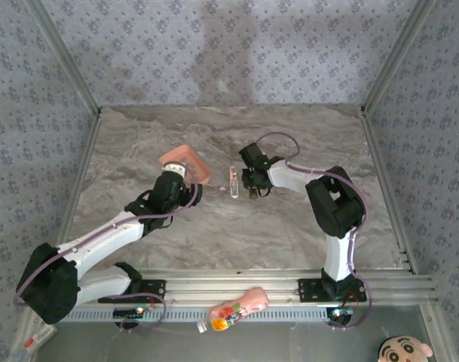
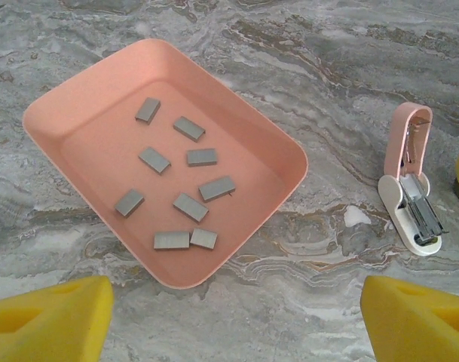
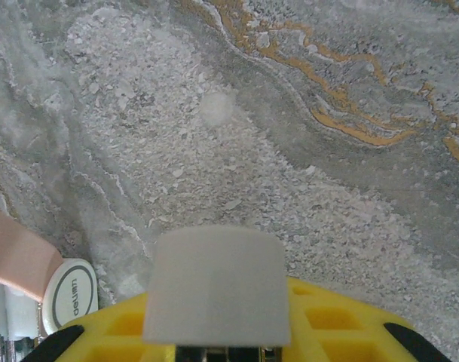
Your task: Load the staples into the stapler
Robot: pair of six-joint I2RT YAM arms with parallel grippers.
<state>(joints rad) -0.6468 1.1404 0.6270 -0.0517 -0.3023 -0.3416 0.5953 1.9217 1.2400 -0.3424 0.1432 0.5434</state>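
Grey marble-look tabletop [image 1: 304,234], wallpapered walls. Staples [image 2: 201,157]: flat grey metal strips, loose in a pink plastic tray [image 2: 93,94] left of centre, toward the far edge. Left gripper [image 2: 237,320] at its near side, yellow fingers [image 2: 52,317] spread wide, nothing held; nearer arm for the pick. Stapler [image 2: 411,192] at centre, right of tray, hinged open, metal channel bare, long axis near-to-far. Right gripper [image 1: 252,188] just beside it; fingers mostly closed.

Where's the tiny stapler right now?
In the left wrist view the stapler lies open on the marble table, just right of the pink tray. From above, it sits between that tray and the right gripper.
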